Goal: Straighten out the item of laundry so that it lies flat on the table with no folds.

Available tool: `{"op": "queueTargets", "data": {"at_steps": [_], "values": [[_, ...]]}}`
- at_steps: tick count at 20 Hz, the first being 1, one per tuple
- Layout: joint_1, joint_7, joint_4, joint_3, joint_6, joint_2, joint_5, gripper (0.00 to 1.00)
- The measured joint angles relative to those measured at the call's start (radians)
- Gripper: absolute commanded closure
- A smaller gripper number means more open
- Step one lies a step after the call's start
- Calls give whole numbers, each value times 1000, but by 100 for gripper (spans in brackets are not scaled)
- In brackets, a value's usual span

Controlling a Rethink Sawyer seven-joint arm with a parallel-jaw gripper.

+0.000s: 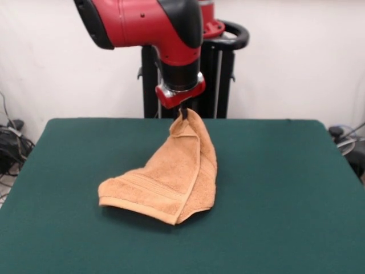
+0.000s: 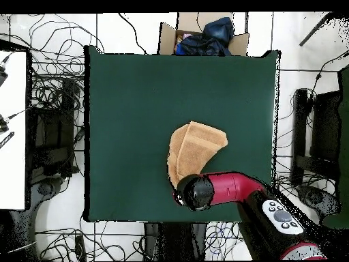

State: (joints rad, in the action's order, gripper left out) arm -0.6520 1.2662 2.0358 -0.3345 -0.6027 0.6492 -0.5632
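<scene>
The item of laundry (image 1: 171, 180) is a peach-tan terry towel. One corner is pulled up into a peak, and the rest drapes down onto the dark green table (image 1: 274, 188), folded over itself. My gripper (image 1: 183, 112) is shut on that raised corner, just above the cloth. From overhead the towel (image 2: 194, 149) spreads up and to the right from under the arm's red and black head (image 2: 198, 192), which hides the gripper there. A woven border band runs along the towel's lower edge.
Across the table's top edge in the overhead view sits an open cardboard box (image 2: 204, 37) holding dark blue cloth. Cables cover the floor around the table (image 2: 123, 102). The black pedestal (image 1: 214, 80) stands behind the arm.
</scene>
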Motion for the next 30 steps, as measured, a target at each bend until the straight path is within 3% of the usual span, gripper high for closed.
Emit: {"op": "queueTargets", "data": {"at_steps": [9, 10, 30], "values": [[14, 0, 0, 0, 0, -24, 0, 100], [17, 0, 0, 0, 0, -29, 0, 0], [18, 0, 0, 0, 0, -63, 0, 0]]}}
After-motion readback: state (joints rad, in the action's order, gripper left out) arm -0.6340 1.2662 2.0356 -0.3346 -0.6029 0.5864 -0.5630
